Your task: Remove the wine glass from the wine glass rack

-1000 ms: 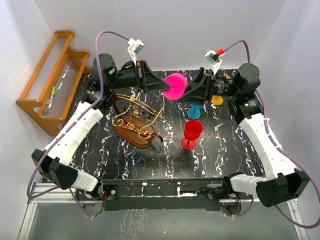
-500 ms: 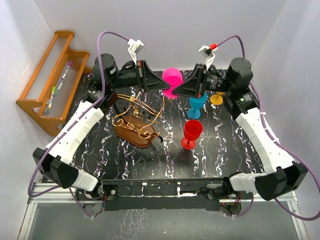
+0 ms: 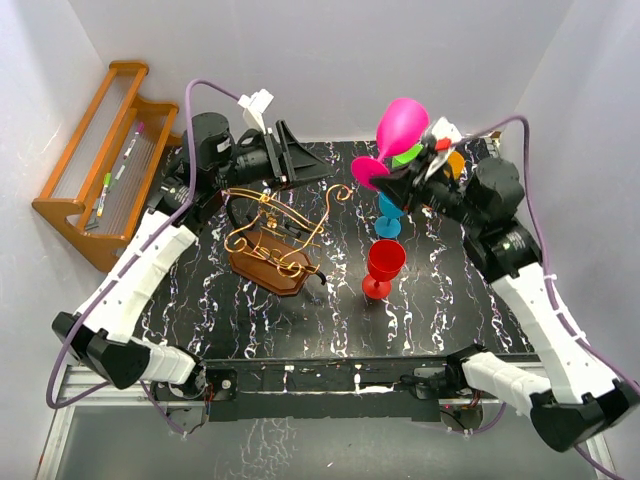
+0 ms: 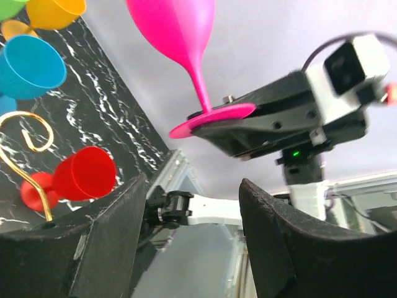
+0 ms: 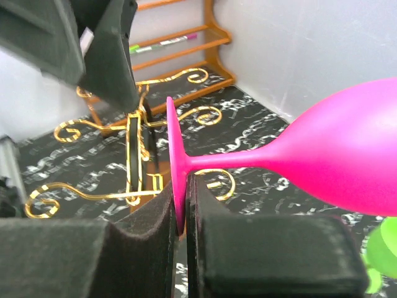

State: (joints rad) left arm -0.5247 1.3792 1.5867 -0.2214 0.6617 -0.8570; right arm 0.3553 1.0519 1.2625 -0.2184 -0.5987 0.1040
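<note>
right wrist: wine glass in gripper

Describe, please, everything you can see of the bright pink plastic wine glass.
The bright pink plastic wine glass is opaque and glossy, with a rounded bowl, a slim stem and a flat round foot. The right gripper pinches the foot's rim between its fingers; nothing else touches it. It is held about level in the air, bowl towards the back wall, clear of the curly golden wire rack.

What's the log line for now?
right jaws: shut on pink wine glass foot | left jaws: open, empty | glass clear of rack
</note>
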